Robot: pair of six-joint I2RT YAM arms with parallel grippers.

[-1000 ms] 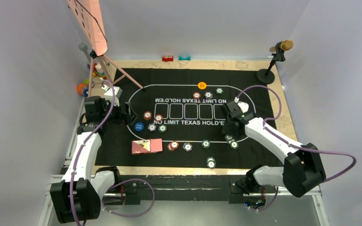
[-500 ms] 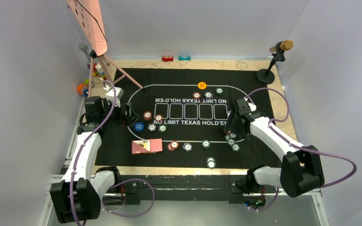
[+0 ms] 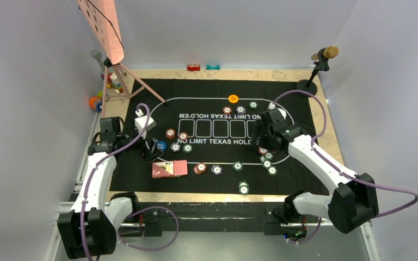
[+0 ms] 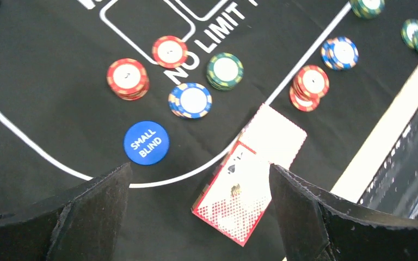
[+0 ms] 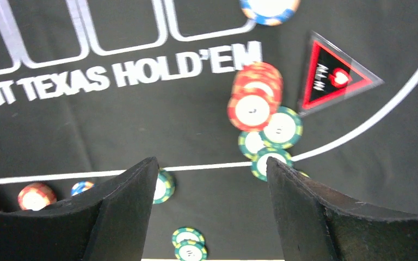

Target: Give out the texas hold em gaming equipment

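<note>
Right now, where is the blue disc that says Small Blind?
In the left wrist view, the blue Small Blind disc lies on the left side of the black mat. It is beside a blue-edged chip stack, with the playing cards nearby.

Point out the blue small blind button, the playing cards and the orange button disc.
blue small blind button (image 4: pixel 146 142): left wrist view, centre of its printed face.
playing cards (image 4: pixel 249 184): left wrist view, middle of the pile.
orange button disc (image 3: pixel 233 98): top external view, centre of its top.
</note>
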